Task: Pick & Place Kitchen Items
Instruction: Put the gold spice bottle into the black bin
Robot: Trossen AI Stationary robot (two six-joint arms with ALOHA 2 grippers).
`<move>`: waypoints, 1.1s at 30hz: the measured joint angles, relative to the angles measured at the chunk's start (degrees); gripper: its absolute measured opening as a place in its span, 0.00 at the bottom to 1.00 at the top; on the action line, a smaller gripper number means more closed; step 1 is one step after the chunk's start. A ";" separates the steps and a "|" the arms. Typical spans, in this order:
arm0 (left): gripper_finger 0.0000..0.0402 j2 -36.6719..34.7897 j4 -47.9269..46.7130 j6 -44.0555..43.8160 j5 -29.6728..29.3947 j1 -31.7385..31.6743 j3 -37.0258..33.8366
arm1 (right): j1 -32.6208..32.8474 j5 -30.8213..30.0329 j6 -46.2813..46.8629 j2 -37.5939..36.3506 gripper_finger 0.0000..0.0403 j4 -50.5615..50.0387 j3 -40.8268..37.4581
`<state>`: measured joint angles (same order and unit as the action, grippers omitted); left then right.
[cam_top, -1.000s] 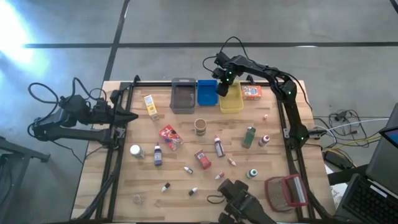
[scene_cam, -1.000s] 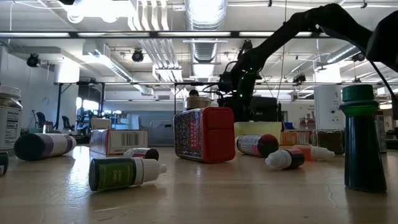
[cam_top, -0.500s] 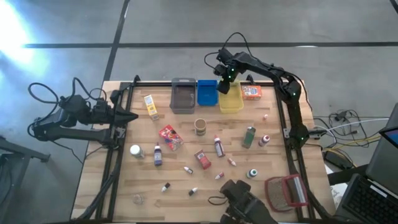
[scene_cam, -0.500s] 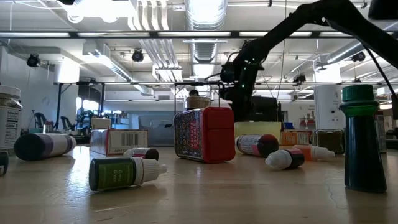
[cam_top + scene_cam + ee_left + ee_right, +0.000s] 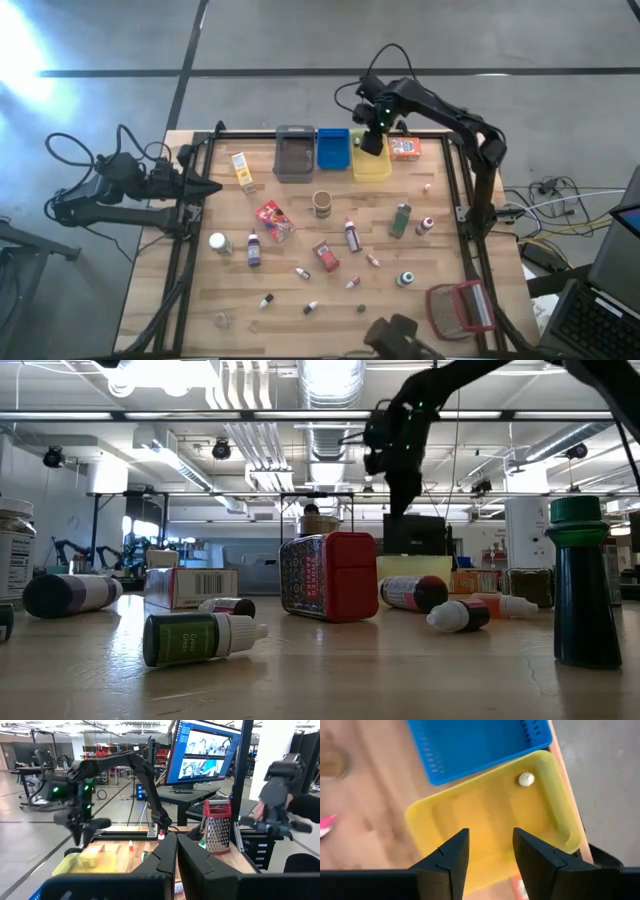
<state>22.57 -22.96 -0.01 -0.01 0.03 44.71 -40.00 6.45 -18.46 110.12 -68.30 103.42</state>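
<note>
Since a second ago the right arm has lifted and swung slightly outward: its right gripper [image 5: 372,140], then low at the far left corner of the yellow bin [image 5: 372,165], now hangs higher above that bin, as the low view confirms with the right gripper [image 5: 405,500] well clear of the desk [image 5: 300,250]. A dark rig at the front edge of the desk has mostly slid out of the high view. The other items have not moved.

The right arm reaches from its base at the desk's right side, arched over the far corner, wrist pointing down. In the right wrist view its fingers [image 5: 452,857] stand partly open with nothing between them, and ahead of them lies a small white-capped item [image 5: 525,779] in a far corner of the yellow bin. The blue bin [image 5: 333,148] sits just beside.

The left gripper [image 5: 205,187] waits at the desk's left edge, fingers pressed together and empty. The remaining kitchen items [image 5: 275,220] lie scattered mid-desk, well apart from both grippers.
</note>
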 joint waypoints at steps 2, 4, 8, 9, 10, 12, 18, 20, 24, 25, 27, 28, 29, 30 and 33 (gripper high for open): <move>0.05 0.00 0.00 0.00 0.00 -0.02 0.00 | 1.09 0.02 0.00 -2.67 0.33 -0.82 -1.14; 0.05 0.02 0.00 -0.02 -0.02 0.00 0.01 | 2.05 0.06 0.17 -5.75 0.31 -1.09 -2.63; 0.05 0.01 -0.02 -0.01 0.00 -0.01 0.00 | 3.39 0.06 0.28 -12.20 0.27 -1.98 -6.16; 0.05 0.00 0.00 -0.02 -0.02 0.00 0.00 | 3.75 0.06 0.68 -13.92 0.26 -1.98 -7.24; 0.05 0.02 -0.02 -0.02 -0.02 -0.02 0.02 | 3.90 0.04 1.44 -15.65 0.25 -1.89 -8.26; 0.05 0.00 -0.02 0.00 0.00 0.00 0.00 | 4.16 0.05 3.11 -18.97 0.23 -1.72 -10.60; 0.05 0.01 -0.02 -0.02 -0.02 0.00 0.02 | 4.83 0.05 6.81 -27.90 0.18 -1.29 -18.38; 0.05 0.02 -0.02 -0.02 -0.02 -0.02 0.00 | 5.03 0.04 7.52 -30.36 0.17 -1.28 -20.91; 0.05 0.01 -0.02 0.00 0.00 -0.01 0.02 | 5.30 0.06 7.99 -34.59 0.15 -0.96 -25.52; 0.05 0.00 -0.02 -0.02 -0.01 -0.01 0.01 | 5.30 0.06 8.09 -35.52 0.14 -0.87 -26.63; 0.05 0.00 -0.02 -0.01 0.00 0.00 0.02 | 5.30 0.05 8.90 -37.38 0.14 0.10 -29.08; 0.05 0.00 -0.02 0.00 -0.02 -0.02 0.00 | 5.28 0.03 9.35 -38.16 0.14 0.75 -30.12; 0.05 0.02 -0.02 0.00 0.00 0.00 0.02 | 5.28 0.03 9.76 -38.92 0.13 1.24 -31.12; 0.05 0.00 -0.02 0.00 -0.01 0.00 0.00 | 5.32 0.03 10.11 -39.62 0.13 1.85 -32.10; 0.05 0.01 -0.02 -0.01 0.00 -0.01 0.02 | 6.05 0.03 10.58 -41.11 0.13 3.93 -34.47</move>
<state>22.58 -22.98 -0.03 -0.01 0.02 44.73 -33.95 6.48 -7.88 69.01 -64.38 68.94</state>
